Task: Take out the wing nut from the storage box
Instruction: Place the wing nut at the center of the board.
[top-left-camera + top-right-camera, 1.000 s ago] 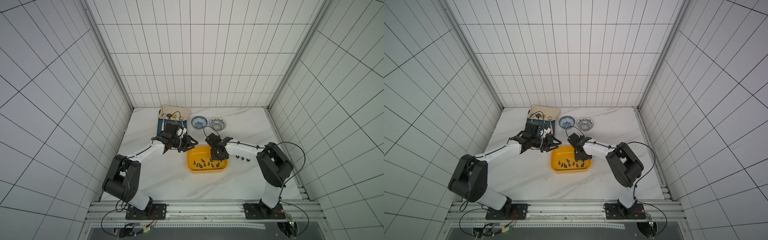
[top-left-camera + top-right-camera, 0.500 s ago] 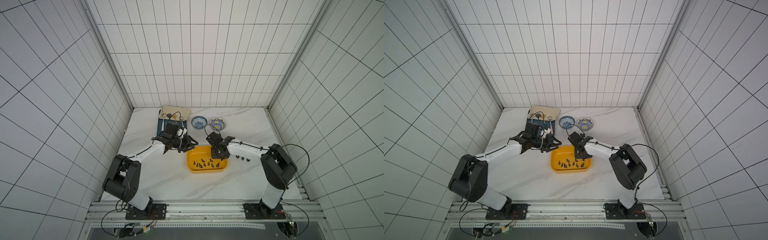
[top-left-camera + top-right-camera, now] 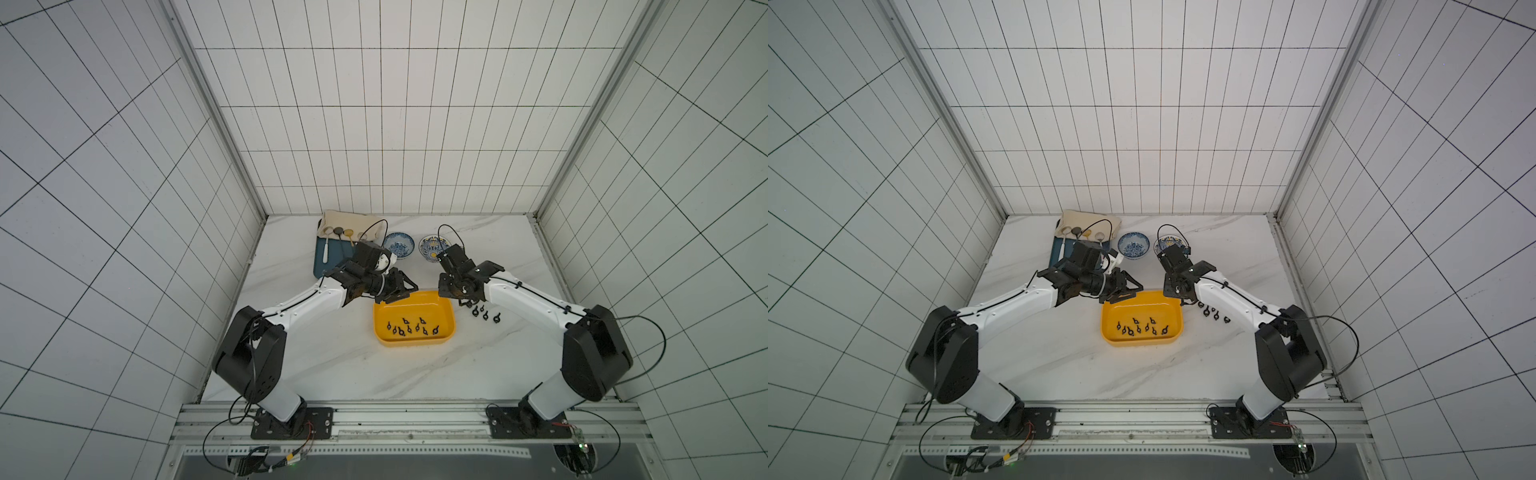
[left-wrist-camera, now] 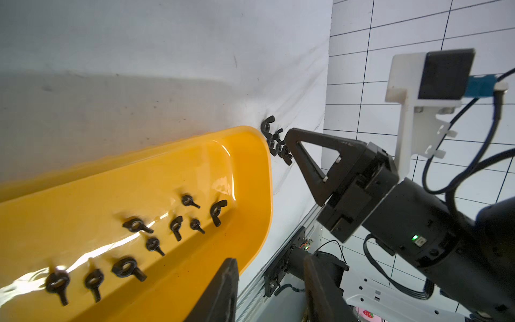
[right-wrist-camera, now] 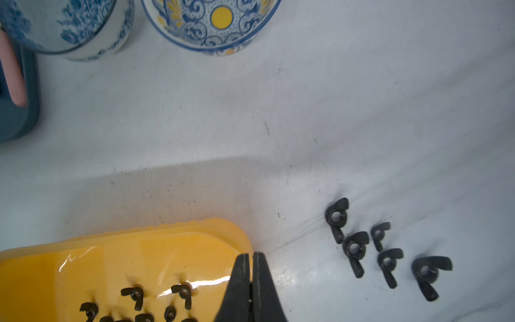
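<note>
The yellow storage box (image 3: 411, 305) is sitting on the tabletop (image 3: 332, 365) between both arms, holding several wing nuts (image 4: 137, 224), and five loose wing nuts (image 5: 355, 247) are lying on the tabletop just beside its right side. The right end effector (image 5: 250, 269) is hovering by the box's far right corner with jaws pressed together and a wing nut pinched between them. The left end effector (image 3: 404, 290) is hanging over the far left rim, partly open and empty.

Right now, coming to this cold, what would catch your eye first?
The yellow storage box sits central on the marble tabletop, black wing nuts scattered inside it. Five loose wing nuts lie just outside its right end, and the shut right gripper hangs by that corner.
</note>
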Action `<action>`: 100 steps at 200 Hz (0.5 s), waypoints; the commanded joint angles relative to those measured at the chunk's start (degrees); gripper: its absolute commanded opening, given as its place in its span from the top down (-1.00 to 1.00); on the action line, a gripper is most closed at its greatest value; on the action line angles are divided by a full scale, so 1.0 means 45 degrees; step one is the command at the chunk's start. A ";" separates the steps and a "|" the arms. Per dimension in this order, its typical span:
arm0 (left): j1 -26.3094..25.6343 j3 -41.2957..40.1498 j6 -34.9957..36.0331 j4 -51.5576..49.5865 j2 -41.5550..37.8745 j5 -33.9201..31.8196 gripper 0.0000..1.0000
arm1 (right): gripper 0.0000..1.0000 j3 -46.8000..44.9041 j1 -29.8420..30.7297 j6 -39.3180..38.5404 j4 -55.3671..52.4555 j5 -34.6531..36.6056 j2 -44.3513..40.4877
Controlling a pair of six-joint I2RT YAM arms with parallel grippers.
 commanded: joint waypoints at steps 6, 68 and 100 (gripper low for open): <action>-0.0961 0.1294 -0.0023 0.0043 0.1056 -0.0314 0.15 | 1.00 -0.0885 -0.1687 -0.0684 -0.0293 -0.0127 -0.0586; -0.2161 0.2944 -0.0256 0.0336 0.2930 -0.0023 0.15 | 1.00 -0.1597 -0.4499 -0.1201 0.0640 -0.1711 0.0600; -0.2230 0.2738 -0.0272 0.0498 0.3099 0.0088 0.15 | 1.00 -0.1366 -0.4607 -0.1354 0.0772 -0.1842 0.1202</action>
